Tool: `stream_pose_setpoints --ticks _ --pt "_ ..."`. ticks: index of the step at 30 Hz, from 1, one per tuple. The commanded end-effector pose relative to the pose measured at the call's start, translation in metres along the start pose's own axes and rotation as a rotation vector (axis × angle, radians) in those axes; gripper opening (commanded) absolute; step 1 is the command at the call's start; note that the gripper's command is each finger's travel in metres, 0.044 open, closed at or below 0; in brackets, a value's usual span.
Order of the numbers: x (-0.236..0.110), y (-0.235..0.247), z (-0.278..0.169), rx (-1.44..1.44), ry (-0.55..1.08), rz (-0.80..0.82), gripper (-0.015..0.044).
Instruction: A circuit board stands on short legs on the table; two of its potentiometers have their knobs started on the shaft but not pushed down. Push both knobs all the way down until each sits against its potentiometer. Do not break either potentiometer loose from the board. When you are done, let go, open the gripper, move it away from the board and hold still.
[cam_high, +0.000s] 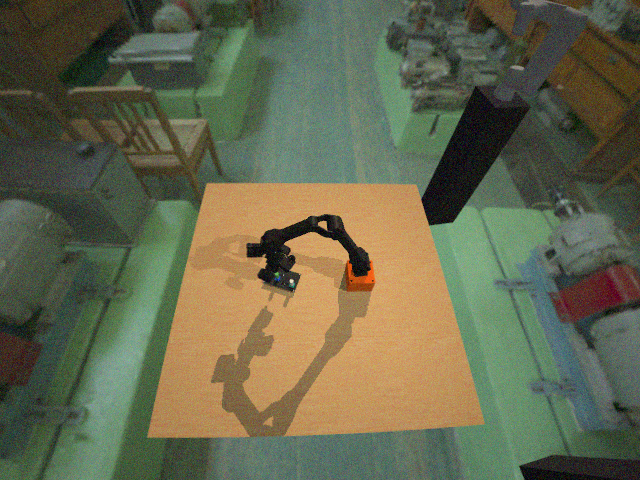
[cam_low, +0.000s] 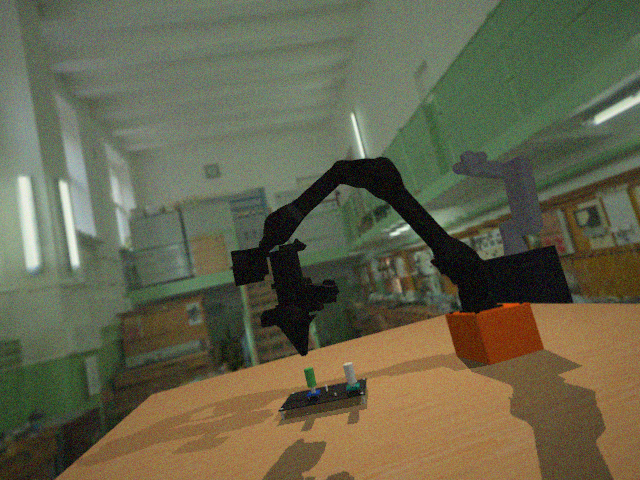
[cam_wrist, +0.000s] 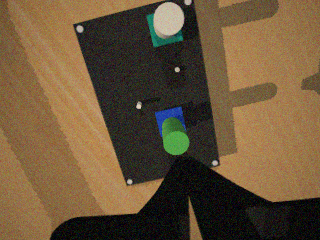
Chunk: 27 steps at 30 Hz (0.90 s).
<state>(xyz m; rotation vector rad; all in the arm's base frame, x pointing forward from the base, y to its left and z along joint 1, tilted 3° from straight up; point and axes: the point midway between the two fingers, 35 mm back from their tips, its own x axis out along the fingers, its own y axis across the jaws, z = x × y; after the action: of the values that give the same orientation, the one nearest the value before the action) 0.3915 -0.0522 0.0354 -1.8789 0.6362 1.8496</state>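
A dark circuit board stands on short legs on the wooden table. A green knob stands raised on a blue potentiometer. A white knob stands raised on a teal potentiometer. My gripper is shut and empty. Its fingertips hang a short way above the green knob, close beside it, without touching it.
The arm's orange base sits on the table to the right of the board. A black post with a grey bracket stands at the table's far right corner.
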Motion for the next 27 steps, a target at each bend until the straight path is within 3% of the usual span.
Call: stream_pose_setpoints --ticks 1,27 --pt "0.010 0.001 0.001 -0.005 -0.008 0.009 0.0000" --pt "0.020 0.001 0.001 -0.005 -0.008 0.009 0.0000"
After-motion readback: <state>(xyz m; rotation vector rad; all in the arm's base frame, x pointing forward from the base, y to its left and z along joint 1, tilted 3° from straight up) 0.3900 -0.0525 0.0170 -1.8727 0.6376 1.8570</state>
